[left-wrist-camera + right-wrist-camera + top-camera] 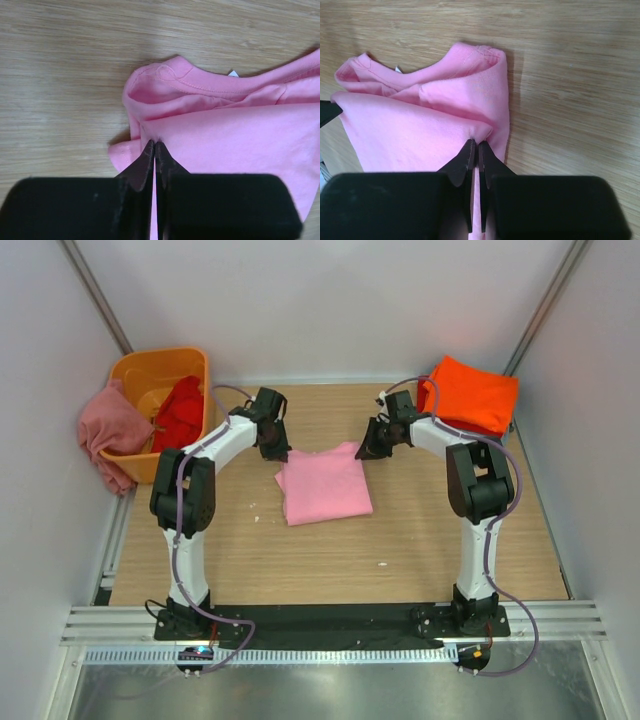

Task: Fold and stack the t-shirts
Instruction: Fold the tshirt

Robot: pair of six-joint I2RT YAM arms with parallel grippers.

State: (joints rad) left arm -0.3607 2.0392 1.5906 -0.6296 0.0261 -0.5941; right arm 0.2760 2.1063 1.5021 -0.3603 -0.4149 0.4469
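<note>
A light pink t-shirt (323, 486) lies folded in the middle of the table. My left gripper (279, 453) is shut on its far left corner; in the left wrist view the gripper (154, 144) pinches the pink cloth (235, 130) just below the collar. My right gripper (366, 450) is shut on the far right corner; in the right wrist view the gripper (475, 144) pinches a fold of the pink shirt (415, 125). An orange t-shirt (472, 393) lies folded at the far right. A red t-shirt (182, 410) is in the tub and a dusty rose one (105, 430) hangs over its left side.
The orange plastic tub (150, 368) stands at the far left corner. White walls close in the table on three sides. Bare wood (400, 550) lies in front of the pink shirt.
</note>
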